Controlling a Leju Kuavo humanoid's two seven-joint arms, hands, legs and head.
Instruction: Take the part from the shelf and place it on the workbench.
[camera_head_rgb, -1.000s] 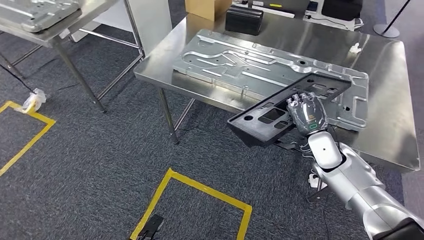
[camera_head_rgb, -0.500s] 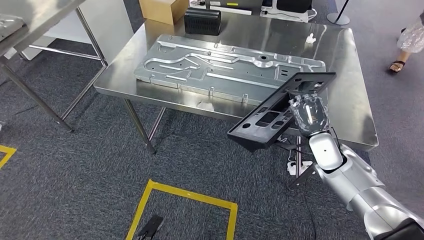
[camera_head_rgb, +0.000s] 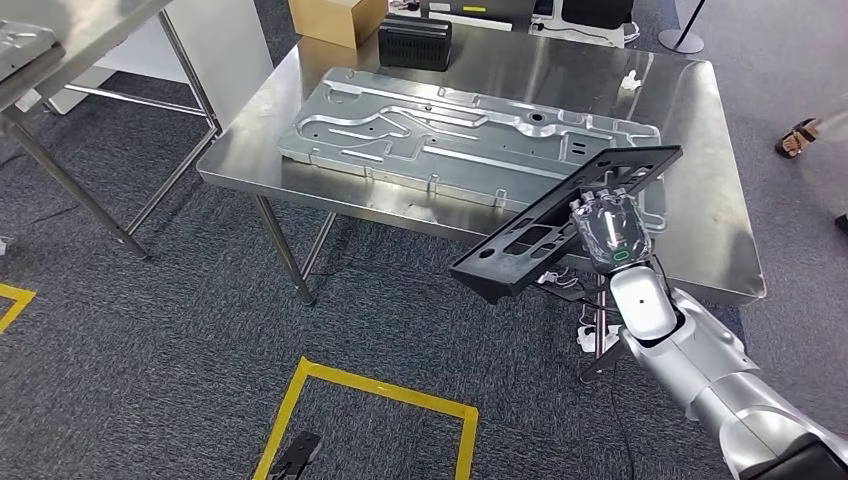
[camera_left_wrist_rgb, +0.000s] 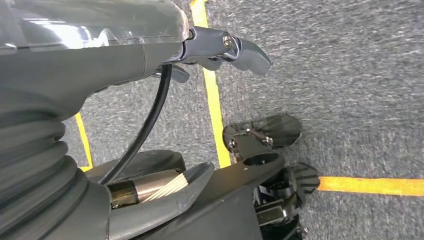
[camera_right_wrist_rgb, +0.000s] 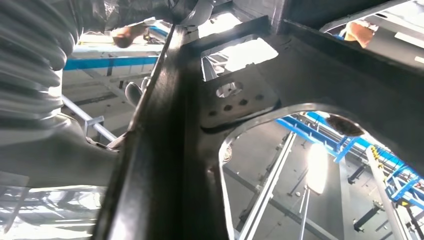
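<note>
Right hand (camera_head_rgb: 608, 225) grips the black part (camera_head_rgb: 560, 222) at centre-right, held tilted over the tabletop (camera_head_rgb: 722, 200) edge (left hand (camera_left_wrist_rgb: 90, 45) hangs, holding nothing), so pickup's done, set-down left.

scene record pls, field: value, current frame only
task stage: part in hand, not yet on the workbench
right hand: holds the black frame part near its middle
black frame part: long, tilted, far end over the workbench edge, near end out over the carpet
workbench: steel top carrying a large stamped metal panel, a black box and a cardboard box at the far edge
left hand: hangs over the carpet, holds nothing
floor: grey carpet with yellow tape lines
</note>
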